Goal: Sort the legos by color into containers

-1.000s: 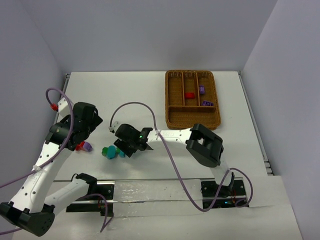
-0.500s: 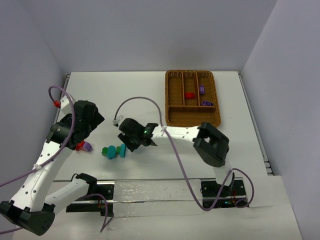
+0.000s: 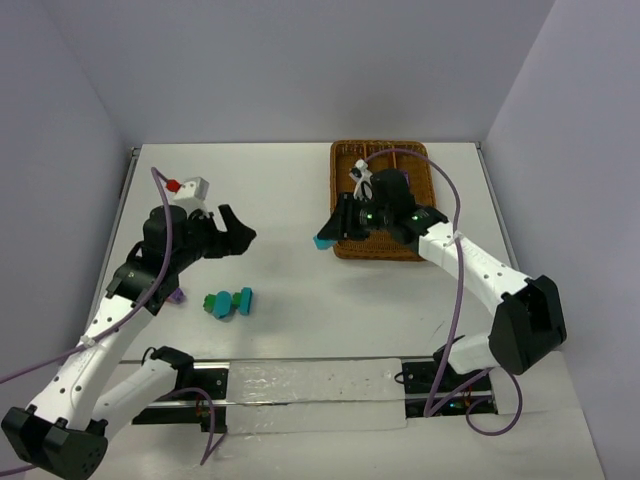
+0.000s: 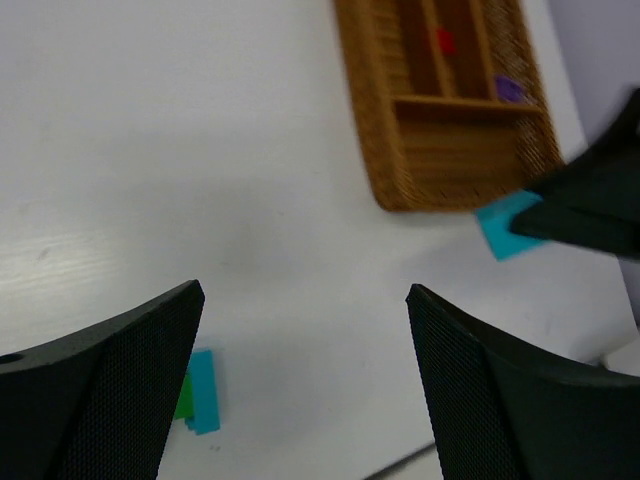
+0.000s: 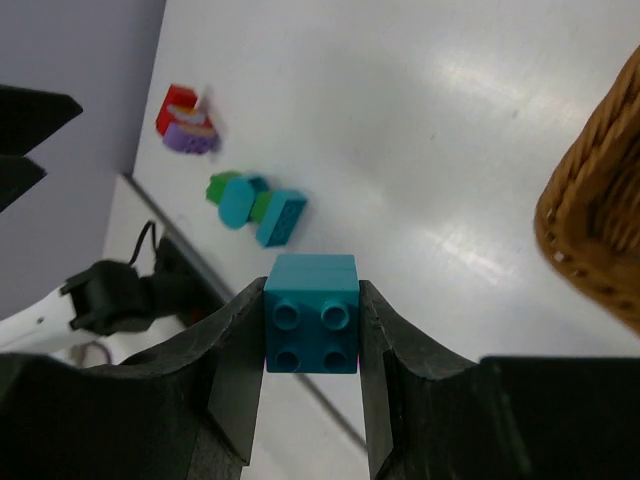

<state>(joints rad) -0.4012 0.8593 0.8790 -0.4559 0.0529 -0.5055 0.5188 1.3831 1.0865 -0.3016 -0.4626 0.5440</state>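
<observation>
Right gripper was clamped on a teal brick, studs facing the wrist camera. It was held up above the table, just off the lower left corner of the tray in the overhead view. Left gripper was wide open with nothing in it, hanging over the left middle of the table.

Below it in the overhead view, a green-and-teal clump of bricks sat bunched together. Farther left were a loose red brick and a loose purple brick, touching each other.

Inside the tray, the left wrist view showed another red piece in a narrow slot. A purple piece sat right by the cross divider, and I couldn't tell which side.
</observation>
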